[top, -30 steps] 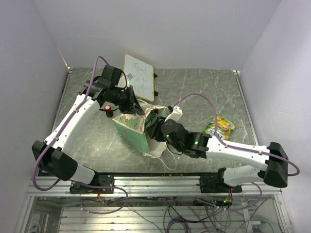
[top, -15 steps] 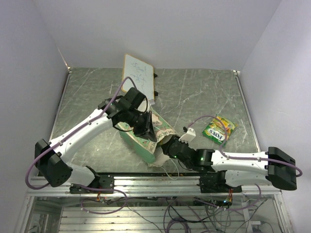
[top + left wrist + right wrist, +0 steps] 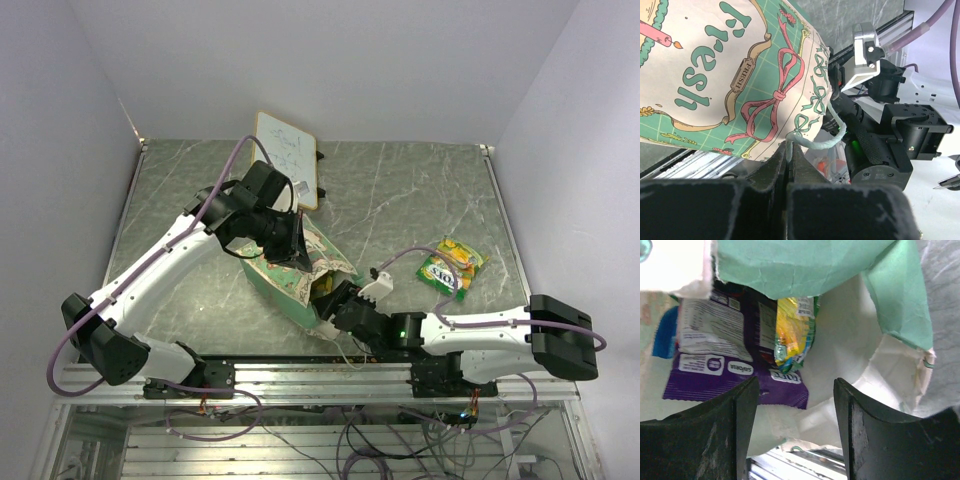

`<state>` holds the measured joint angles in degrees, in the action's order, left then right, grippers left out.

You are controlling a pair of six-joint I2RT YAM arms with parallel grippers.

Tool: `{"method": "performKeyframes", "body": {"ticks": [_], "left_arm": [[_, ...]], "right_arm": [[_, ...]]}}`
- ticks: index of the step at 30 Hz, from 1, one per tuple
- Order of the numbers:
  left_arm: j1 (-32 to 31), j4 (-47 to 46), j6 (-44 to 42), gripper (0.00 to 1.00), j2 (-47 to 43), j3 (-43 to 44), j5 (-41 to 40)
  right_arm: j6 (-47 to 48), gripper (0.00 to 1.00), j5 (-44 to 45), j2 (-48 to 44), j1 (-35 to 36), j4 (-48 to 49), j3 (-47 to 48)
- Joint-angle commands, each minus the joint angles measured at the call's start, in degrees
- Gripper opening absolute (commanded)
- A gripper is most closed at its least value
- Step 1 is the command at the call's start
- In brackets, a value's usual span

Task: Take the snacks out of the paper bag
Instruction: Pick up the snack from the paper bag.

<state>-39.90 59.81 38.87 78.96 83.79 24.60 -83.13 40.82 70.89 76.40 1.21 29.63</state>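
Folds of the paper bag [image 3: 805, 265] cover most of the snacks [image 3: 715, 362].

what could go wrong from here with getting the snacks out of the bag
1. The left gripper holds the bag only by its thin string handle; a pull might make it slip or tear.
2. The right gripper is open at the bag's mouth, where the purple packet and the yellow packet overlap; closing may pinch both, or the paper.
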Motion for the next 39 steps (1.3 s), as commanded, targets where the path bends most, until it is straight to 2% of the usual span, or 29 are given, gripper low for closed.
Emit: {"method": "performKeyframes", "body": {"ticks": [1,7,11,13,15,17,20,22,26,31,35,39], "left_arm": [[0.92,1.71,-1.17,0.07,-0.88,1.61,0.87],[1.63,2.37,-1.59,0.07,-1.33,1.73,0.94],[1.82,1.57,-0.90,0.07,-1.80,1.11,1.99],[1.77,0.86,-0.20,0.07,-2.18,0.44,2.62],[1.76,0.58,-0.03,0.07,-2.46,-0.12,2.92],[1.76,0.65,-0.13,0.07,-2.58,-0.33,2.79],[1.93,0.86,-0.20,0.07,-2.50,-0.23,2.21],[2.12,0.64,-0.13,0.07,-2.45,0.00,1.76],[2.81,0.24,0.18,0.07,-2.19,1.00,0.69],[4.50,-1.49,1.82,0.07,-2.01,1.30,0.06],[7.46,-1.48,1.75,0.07,-1.59,1.84,0.49],[11.32,-0.98,0.79,0.07,-0.94,2.38,1.41]], "right_arm": [[-2.16,0.62,6.21,0.71,0.39,8.27,-2.96],[1.88,0.65,12.73,4.18,0.32,9.57,0.04],[-6.11,0.60,16.89,7.38,-0.03,2.69,1.90],[-1.66,0.60,17.52,7.66,-1.31,8.37,0.57],[3.88,0.59,14.16,8.23,-3.65,15.03,0.40],[6.40,0.58,11.54,9.90,-5.98,16.16,2.23],[8.00,0.49,6.14,12.84,-9.93,16.69,4.86],[9.55,0.38,2.18,14.26,-11.66,18.46,5.48],[11.65,0.26,-4.38,15.05,-12.17,19.15,6.72],[12.21,0.02,-9.46,12.71,-12.19,12.31,8.29],[15.34,0.00,-10.82,7.31,-12.19,6.60,10.45],[17.55,0.00,-12.81,2.82,-12.23,-6.36,14.47]]}}
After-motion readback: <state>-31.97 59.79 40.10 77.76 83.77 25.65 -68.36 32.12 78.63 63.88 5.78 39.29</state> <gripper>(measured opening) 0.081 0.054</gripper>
